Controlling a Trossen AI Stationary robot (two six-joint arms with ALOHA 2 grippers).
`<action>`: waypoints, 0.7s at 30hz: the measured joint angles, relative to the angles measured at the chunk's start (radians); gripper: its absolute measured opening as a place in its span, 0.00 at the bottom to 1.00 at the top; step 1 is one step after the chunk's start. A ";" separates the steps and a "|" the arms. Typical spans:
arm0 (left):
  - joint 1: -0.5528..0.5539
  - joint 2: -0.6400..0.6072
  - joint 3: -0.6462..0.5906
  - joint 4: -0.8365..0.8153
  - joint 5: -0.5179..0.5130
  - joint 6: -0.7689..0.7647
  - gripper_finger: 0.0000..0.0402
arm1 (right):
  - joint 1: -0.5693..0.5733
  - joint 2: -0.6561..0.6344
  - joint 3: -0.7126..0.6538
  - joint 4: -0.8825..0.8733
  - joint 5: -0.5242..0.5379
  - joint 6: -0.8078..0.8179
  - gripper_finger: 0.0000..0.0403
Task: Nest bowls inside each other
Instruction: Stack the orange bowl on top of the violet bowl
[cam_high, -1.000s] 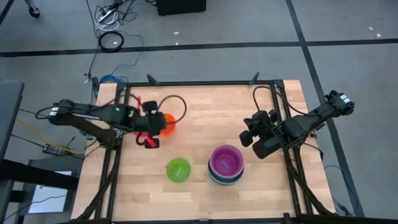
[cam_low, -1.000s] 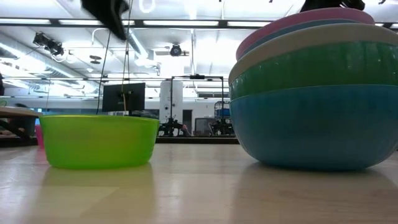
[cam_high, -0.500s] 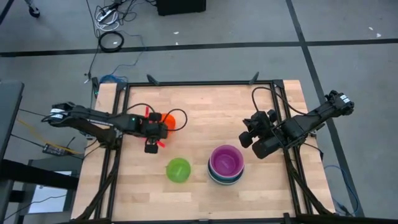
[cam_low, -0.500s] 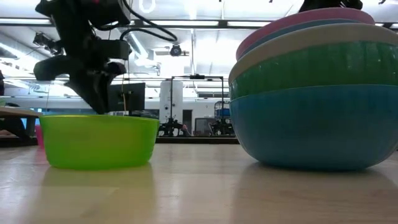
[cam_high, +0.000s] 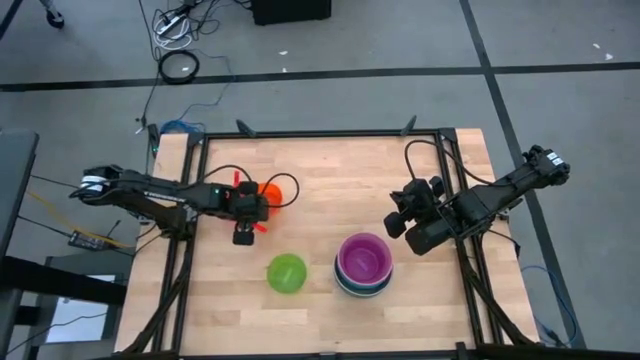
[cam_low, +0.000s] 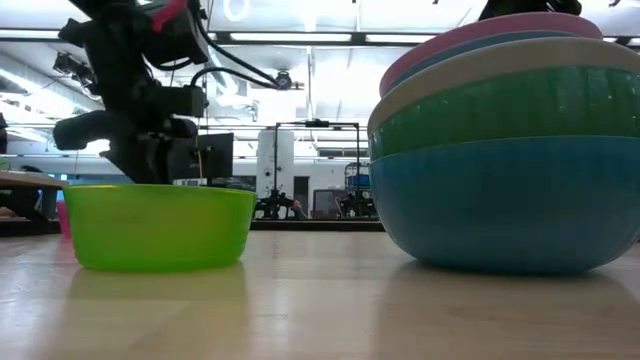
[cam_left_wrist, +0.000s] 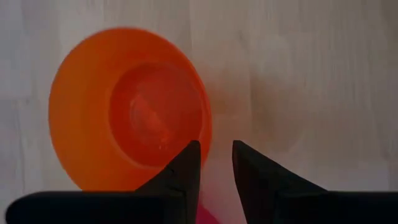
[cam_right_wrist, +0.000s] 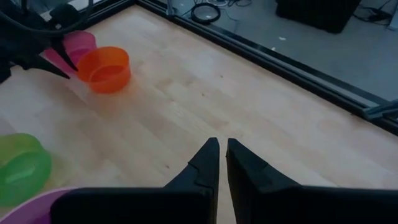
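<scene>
The bowls are in three places on your bench (cam_high: 330, 170). Nearest to you, at about 4 o'clock from the bench centre, stands the nested stack (cam_high: 363, 266), with a purple bowl on top and a blue one at the bottom. Just beside it, at its 9 o'clock, you see the lime bowl (cam_high: 287, 273) standing alone and upright. Farther away, at about 12 o'clock from the lime bowl, is the orange bowl (cam_left_wrist: 130, 143), also upright, and a pink bowl (cam_right_wrist: 79, 42) stands just behind it, touching or nearly touching.

Your left gripper (cam_left_wrist: 215, 163) is low over the near rim of the orange bowl. Its fingers (cam_left_wrist: 186, 167) are partly open; one fingertip is over the rim, the other is outside the wall, and they hold nothing. Your right gripper (cam_right_wrist: 222, 157) waits at 2 o'clock from the stack, above bare wood, with its fingers almost closed and empty.
</scene>
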 joint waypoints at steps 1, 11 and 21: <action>0.004 0.001 -0.007 0.009 0.000 0.000 0.25 | 0.000 0.000 0.000 0.002 -0.002 -0.004 0.05; 0.042 0.051 -0.051 0.083 -0.005 0.001 0.24 | 0.000 0.002 0.000 0.007 -0.004 -0.005 0.05; 0.060 0.084 -0.026 0.172 0.034 0.026 0.02 | 0.000 0.002 0.000 0.013 -0.005 -0.021 0.05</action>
